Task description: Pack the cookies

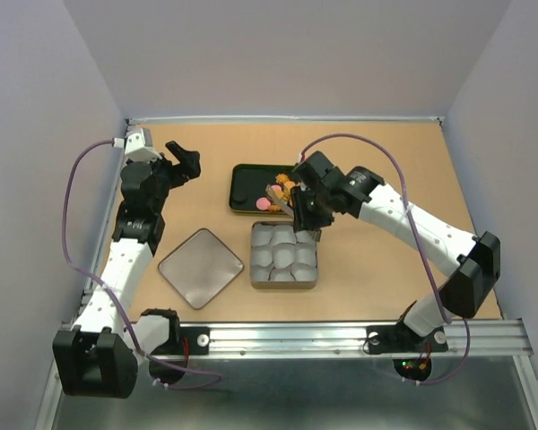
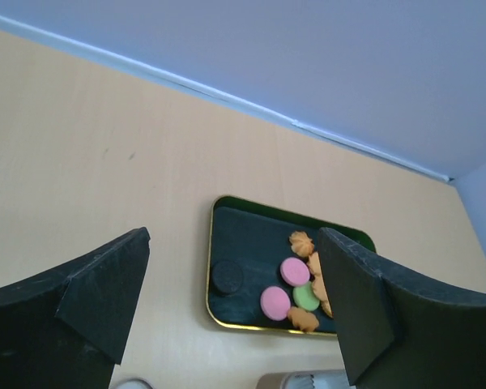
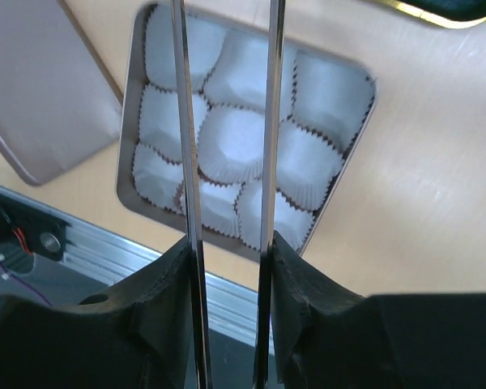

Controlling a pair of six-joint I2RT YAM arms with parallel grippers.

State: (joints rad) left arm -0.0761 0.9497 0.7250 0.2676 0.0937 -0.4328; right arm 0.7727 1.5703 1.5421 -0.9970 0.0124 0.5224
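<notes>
Cookies [image 2: 294, 271] in dark tray [image 2: 251, 243] — rightmost ones hidden behind left tool [image 1: 185, 158].

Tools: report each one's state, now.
Left tool: open, holding nothing.
Right tool: closed on metal tongs.

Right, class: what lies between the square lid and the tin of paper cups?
Only a bare strip of table separates the lid from the tin; the top and right wrist views show it.
</notes>
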